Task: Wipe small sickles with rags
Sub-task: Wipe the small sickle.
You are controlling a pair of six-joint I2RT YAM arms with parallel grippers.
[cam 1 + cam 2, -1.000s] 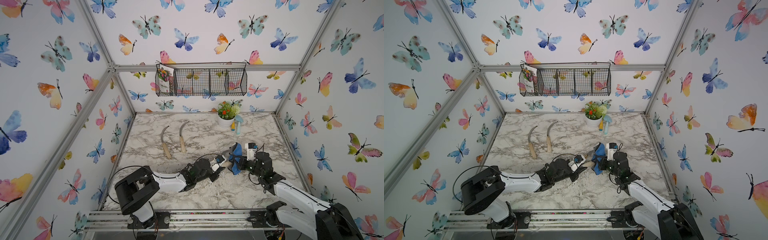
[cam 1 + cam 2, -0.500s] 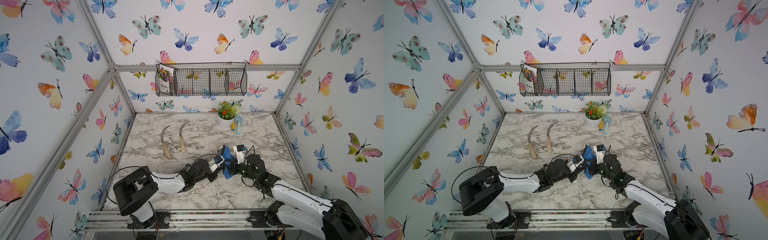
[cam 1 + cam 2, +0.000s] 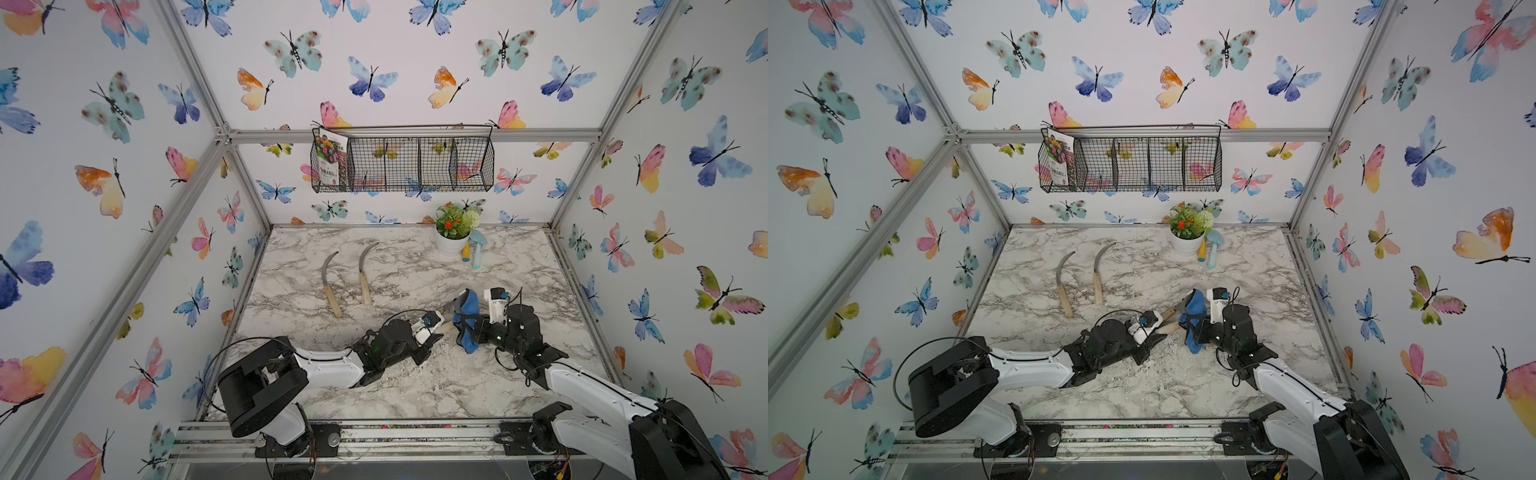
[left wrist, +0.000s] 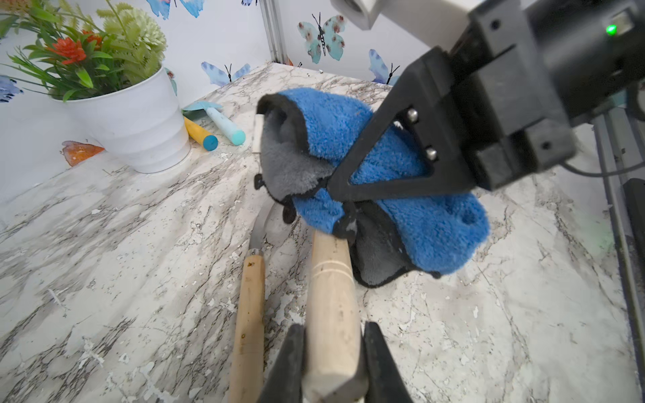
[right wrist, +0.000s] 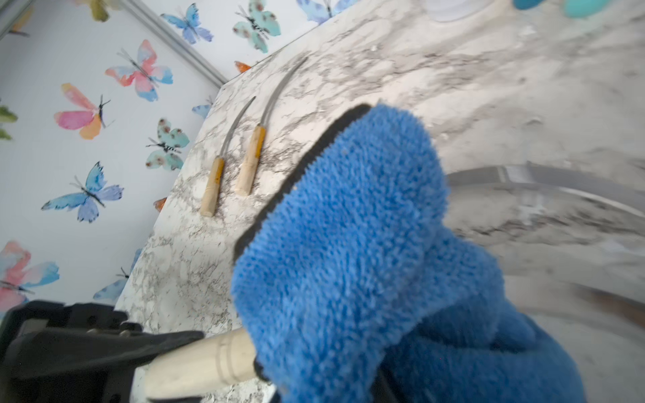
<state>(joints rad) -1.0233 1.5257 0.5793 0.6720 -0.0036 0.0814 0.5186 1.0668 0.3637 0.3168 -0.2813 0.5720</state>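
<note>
My left gripper (image 4: 333,335) is shut on the pale wooden handle (image 4: 331,279) of one small sickle, held low over the table's front middle. The blue rag (image 3: 467,316) with its grey-black side (image 4: 289,157) is folded over that sickle where the blade begins and hides part of the blade. My right gripper (image 3: 478,328) is shut on the rag (image 5: 349,244). A second sickle (image 4: 249,307) lies on the table right beside the held one. Two more sickles (image 3: 330,282) (image 3: 363,274) lie side by side at the back left, seen in both top views.
A white flower pot (image 3: 451,245) stands at the back right with a light-blue trowel (image 3: 478,249) and a yellow-handled tool (image 3: 465,251) next to it. A black wire basket (image 3: 403,164) hangs on the back wall. White crumbs are scattered on the marble table (image 3: 415,382) near the front.
The right gripper slid the rag along the sickle toward the left gripper, then back away to about where it began. The left gripper kept its hold and barely moved.
</note>
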